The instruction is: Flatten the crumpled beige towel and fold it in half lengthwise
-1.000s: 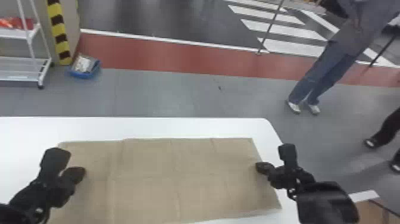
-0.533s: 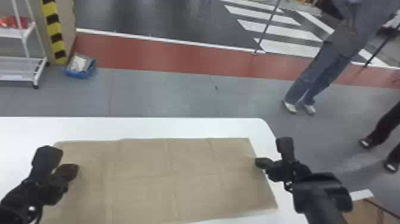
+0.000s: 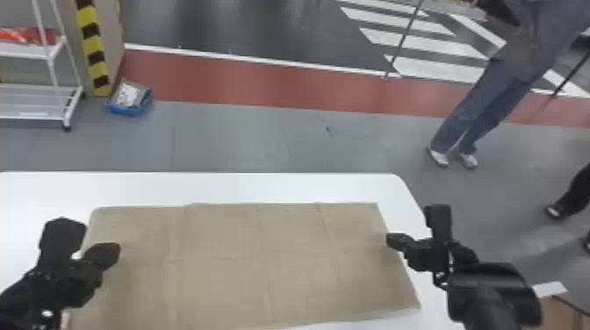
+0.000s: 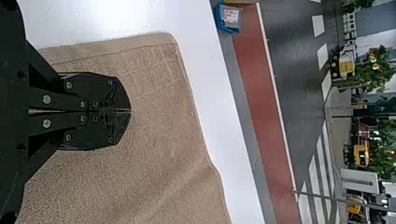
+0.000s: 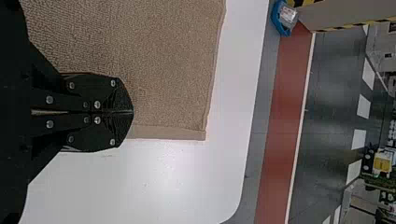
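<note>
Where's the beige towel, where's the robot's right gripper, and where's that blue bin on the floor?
Beige towel [image 3: 228,267]: head view, middle of the cloth.
Right gripper [image 5: 131,112]: right wrist view, between its fingertips.
Blue bin [image 3: 126,110]: head view, its near wall.

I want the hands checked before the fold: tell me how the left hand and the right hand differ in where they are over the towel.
The left hand is at the towel's left end, the right hand at its right end. In the wrist views, the left hand's fingers lie within the towel's outline, while the right hand's straddle its side edge, partly over the table. Both are black and shut.
</note>
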Tool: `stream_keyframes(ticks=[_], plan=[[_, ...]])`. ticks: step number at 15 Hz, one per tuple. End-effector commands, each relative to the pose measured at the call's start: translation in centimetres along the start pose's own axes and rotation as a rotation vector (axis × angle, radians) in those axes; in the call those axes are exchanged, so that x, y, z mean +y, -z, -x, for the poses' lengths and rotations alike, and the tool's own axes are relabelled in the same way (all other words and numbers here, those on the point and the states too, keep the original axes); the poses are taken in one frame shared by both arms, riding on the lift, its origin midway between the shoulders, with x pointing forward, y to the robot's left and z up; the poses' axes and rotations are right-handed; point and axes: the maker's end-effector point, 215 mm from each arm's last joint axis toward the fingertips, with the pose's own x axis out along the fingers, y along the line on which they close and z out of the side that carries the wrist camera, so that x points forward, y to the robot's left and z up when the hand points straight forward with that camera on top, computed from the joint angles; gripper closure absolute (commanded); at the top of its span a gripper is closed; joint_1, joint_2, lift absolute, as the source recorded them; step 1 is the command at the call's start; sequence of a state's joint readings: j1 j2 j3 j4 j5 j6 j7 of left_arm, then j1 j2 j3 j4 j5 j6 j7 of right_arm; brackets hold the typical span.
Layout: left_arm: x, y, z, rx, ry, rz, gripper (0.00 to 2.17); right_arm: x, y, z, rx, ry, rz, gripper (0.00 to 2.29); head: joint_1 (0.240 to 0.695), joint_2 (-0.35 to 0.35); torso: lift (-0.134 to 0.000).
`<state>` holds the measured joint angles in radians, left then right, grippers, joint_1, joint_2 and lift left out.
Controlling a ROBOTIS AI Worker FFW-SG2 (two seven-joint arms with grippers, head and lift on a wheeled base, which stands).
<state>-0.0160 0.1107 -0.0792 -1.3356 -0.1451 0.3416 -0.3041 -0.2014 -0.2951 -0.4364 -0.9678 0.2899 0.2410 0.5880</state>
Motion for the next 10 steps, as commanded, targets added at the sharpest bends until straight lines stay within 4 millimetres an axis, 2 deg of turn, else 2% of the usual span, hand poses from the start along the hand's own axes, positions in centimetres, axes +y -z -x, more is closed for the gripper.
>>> stream_keyframes(ticks=[1, 6, 10], plan=[[-0.7, 0.3, -0.7, 0.025, 0.005, -0.019, 1.8, -0.2, 0.0, 0.1, 0.004, 0.004, 0.013, 2.02, 0.695, -0.311, 0.0], [-0.3, 0.7, -3.0, 0.053, -0.013, -0.056, 1.8, 1.8, 0.7, -1.8, 0.04, -0.011, 0.07, 2.02, 0.695, -0.317, 0.0], [0.7, -0.3, -4.0, 0.035, -0.044, -0.091, 1.8, 4.0, -0.5, -3.4, 0.047, -0.018, 0.11, 2.02, 0.695, -0.284, 0.0]])
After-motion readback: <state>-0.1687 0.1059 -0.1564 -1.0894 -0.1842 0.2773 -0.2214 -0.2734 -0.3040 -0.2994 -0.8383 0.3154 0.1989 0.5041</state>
